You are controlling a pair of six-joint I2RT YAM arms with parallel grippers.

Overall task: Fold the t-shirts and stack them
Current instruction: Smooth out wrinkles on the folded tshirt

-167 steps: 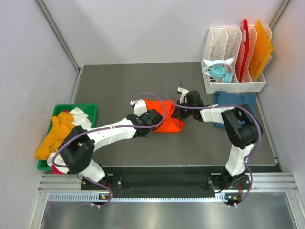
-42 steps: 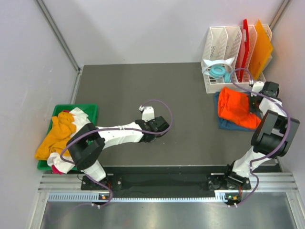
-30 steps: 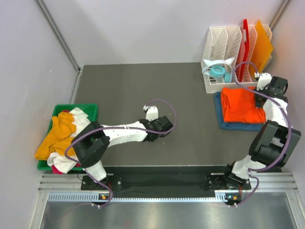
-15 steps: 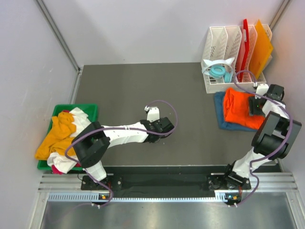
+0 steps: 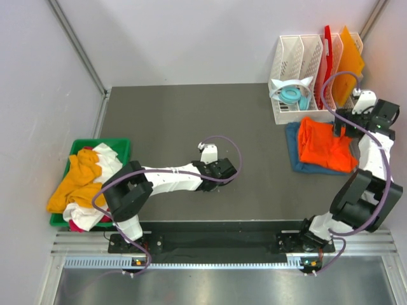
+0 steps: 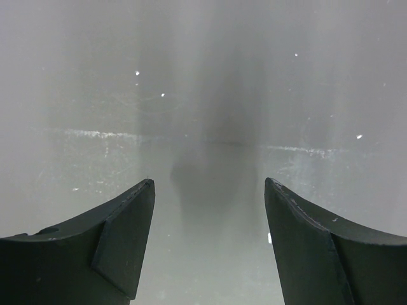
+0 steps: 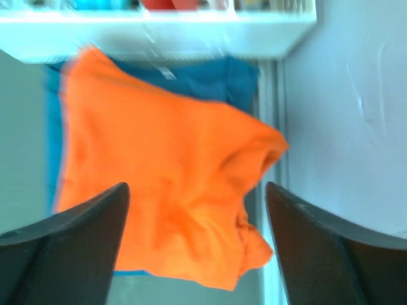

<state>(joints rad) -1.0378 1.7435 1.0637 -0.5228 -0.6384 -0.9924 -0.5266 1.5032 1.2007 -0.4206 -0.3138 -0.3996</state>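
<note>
- Top external: mounted high, above and behind the arm bases; looked down over the whole table (image 5: 165, 114) from far.
- Left wrist: peered past the left gripper (image 6: 208, 183), very close to the grey table surface.
- Right wrist: faced down past the right gripper (image 7: 197, 185), blurred, onto orange t-shirt (image 7: 159, 190) over teal-blue t-shirt (image 7: 216, 73); overhead view shared both.

I saw the top t-shirt (image 5: 325, 145) lying on the bottom t-shirt (image 5: 292, 143), just before the rack (image 5: 311, 115). The bin (image 5: 121, 143) holding loose t-shirts (image 5: 79, 181) sat far left
</note>
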